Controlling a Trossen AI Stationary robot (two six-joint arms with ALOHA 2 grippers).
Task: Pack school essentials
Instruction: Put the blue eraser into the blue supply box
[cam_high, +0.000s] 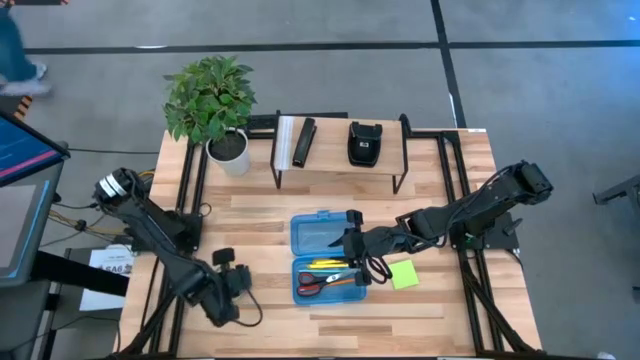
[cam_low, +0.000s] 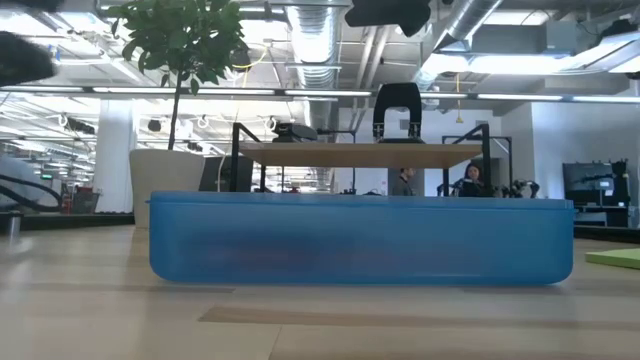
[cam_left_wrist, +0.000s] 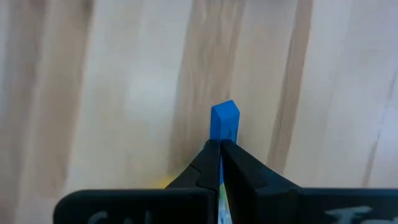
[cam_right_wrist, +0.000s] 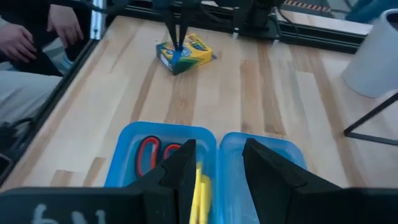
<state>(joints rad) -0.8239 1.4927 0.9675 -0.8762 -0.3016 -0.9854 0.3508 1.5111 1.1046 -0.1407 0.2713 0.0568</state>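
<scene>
The tiny blue eraser (cam_left_wrist: 224, 121) is pinched in my left jaws (cam_left_wrist: 220, 144), closed tight on it so only its upper end sticks out past the tips. From my right wrist I see those jaws hanging just over the yellow-green crayon box (cam_right_wrist: 185, 52), which lies flat on the table (cam_high: 260, 215) near the left front corner; whether the eraser touches the box I cannot tell.

Toward the middle stands the open blue case (cam_high: 325, 235), its lid half lying empty beside the tray half. In the tray lie the red-handled scissors (cam_high: 318, 284) and, just beside them, the yellow pencils (cam_high: 323, 264).

My right jaws (cam_right_wrist: 214, 160) hover over the case's middle, spread to a moderate gap and gripping nothing. The lime-green sticky-note pad (cam_high: 403, 274) lies on the table just right of the case.

At the back, a small raised shelf (cam_high: 340, 158) carries a black hole punch and two bar-shaped items (cam_high: 295, 142), with a potted plant (cam_high: 212, 100) to its left.
</scene>
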